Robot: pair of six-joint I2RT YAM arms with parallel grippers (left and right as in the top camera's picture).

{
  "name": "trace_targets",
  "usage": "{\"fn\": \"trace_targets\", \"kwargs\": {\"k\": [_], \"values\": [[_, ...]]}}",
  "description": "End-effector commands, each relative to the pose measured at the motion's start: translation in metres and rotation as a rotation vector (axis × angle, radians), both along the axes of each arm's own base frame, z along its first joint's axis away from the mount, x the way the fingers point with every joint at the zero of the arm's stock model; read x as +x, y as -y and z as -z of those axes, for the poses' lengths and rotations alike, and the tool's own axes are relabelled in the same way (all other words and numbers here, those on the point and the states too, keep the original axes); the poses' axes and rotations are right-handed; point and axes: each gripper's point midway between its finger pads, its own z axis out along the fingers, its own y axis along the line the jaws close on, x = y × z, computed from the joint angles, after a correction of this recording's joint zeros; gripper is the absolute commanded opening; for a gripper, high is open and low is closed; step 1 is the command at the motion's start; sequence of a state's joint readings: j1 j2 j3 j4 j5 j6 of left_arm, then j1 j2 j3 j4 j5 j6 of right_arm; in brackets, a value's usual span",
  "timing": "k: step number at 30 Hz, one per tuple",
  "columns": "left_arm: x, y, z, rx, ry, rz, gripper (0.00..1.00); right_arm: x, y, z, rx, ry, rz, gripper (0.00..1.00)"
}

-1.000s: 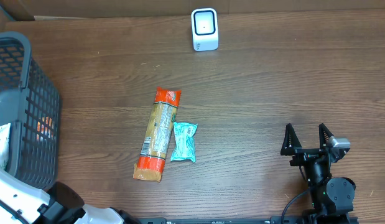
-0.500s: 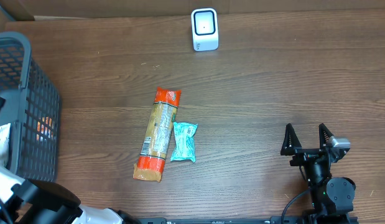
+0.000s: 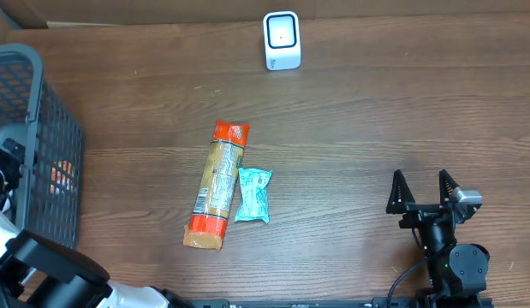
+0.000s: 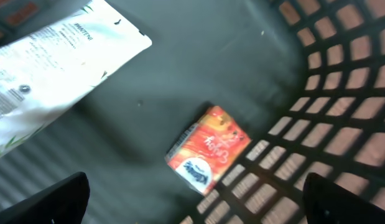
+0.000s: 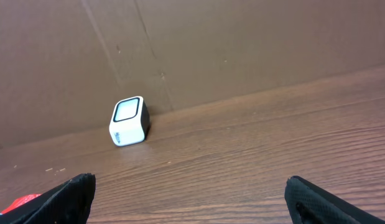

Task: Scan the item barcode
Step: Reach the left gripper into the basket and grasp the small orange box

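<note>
**Left end effector spread over a box in the basket; right one idle and empty**

The left end effector [image 4: 195, 200] hangs inside the basket [image 3: 44, 128] with its fingers spread wide and nothing between them. Only the two dark fingertips show, at the bottom corners of the left wrist view. Below it and roughly midway between the fingers lies a small orange box [image 4: 208, 149], flat on the basket floor and turned at an angle. The box is close to the mesh wall on the right-finger side; whether it touches the wall cannot be told. A white pouch [image 4: 55, 68] lies farther ahead toward the left finger, apart from the box. No barcode can be made out on either one.

The right end effector [image 3: 425, 193] sits well above the table [image 3: 376, 111], fingers likewise spread and holding nothing. The scanner [image 3: 282, 39] stands upright well ahead of it and off to its left, just before a cardboard wall [image 5: 242, 37]. Well to its left, a long orange-ended pack [image 3: 217, 184] and a smaller teal pack [image 3: 253, 195] lie side by side on the table, edges touching. Both packs are well apart from the scanner and from both end effectors.
</note>
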State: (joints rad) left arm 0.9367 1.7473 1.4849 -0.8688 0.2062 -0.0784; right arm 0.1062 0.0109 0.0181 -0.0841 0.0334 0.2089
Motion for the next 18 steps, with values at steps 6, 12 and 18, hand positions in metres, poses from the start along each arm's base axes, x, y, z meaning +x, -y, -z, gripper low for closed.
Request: {"fn": "trace_targets", "kwargs": {"k": [6,12,18], "values": [[-0.003,0.004,0.070,-0.096,-0.121,0.095,0.96,0.000,0.000,0.002,0.000,0.002,0.002,1.00],[-0.002,0.008,0.105,-0.164,-0.152,0.122,0.92,0.000,0.000,0.002,0.000,0.002,0.002,1.00],[0.000,0.012,0.136,-0.222,-0.171,0.134,0.89,0.000,0.000,0.002,0.000,0.002,0.002,1.00]]}}
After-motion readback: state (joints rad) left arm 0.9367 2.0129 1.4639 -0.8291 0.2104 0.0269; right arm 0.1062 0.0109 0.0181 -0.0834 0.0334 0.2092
